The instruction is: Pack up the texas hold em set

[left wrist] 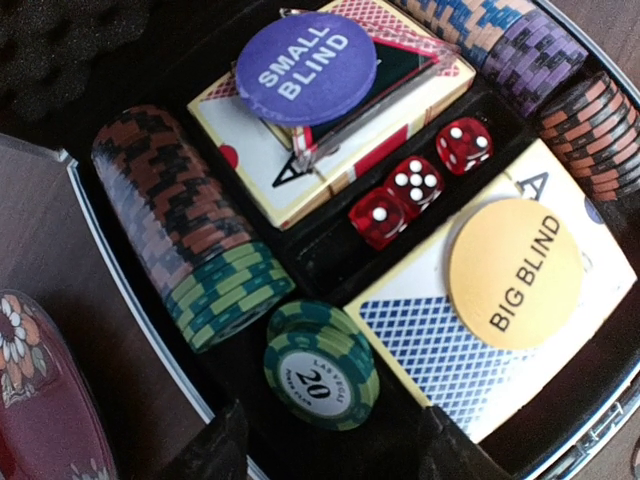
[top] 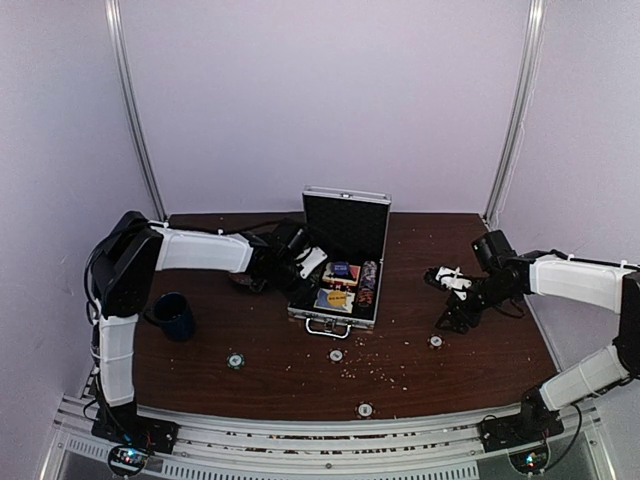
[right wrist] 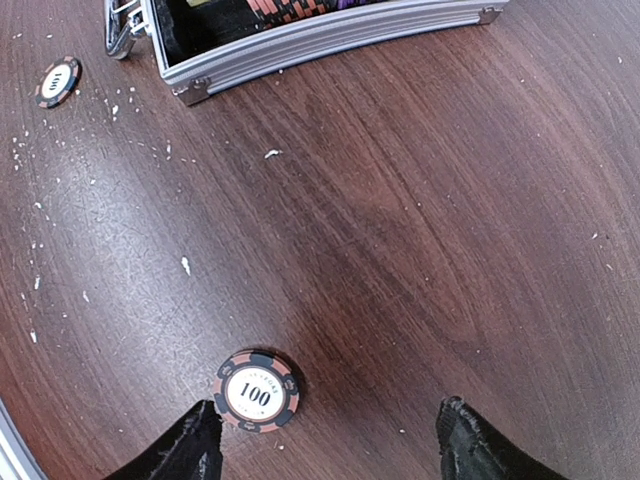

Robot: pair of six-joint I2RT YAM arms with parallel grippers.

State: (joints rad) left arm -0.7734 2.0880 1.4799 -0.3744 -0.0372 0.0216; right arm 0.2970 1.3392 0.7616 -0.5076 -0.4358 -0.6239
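Mostly we have the case (top: 345, 225) packed, yet four chips (top: 235, 360) lie loose, with left gripper (left wrist: 335, 452) and right gripper (right wrist: 325, 447) open, empty.

Top view dim, soft, violet cast; wrist views brighter, sharper; pale sheen on table (right wrist: 120, 250)

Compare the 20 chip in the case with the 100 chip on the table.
The 20 chip is green; the 100 chip is orange and black. The 20 chip sits inside the case beside a row of chips; the 100 chip lies flat on the table, outside it. Both are round, with a white centre bearing a number.
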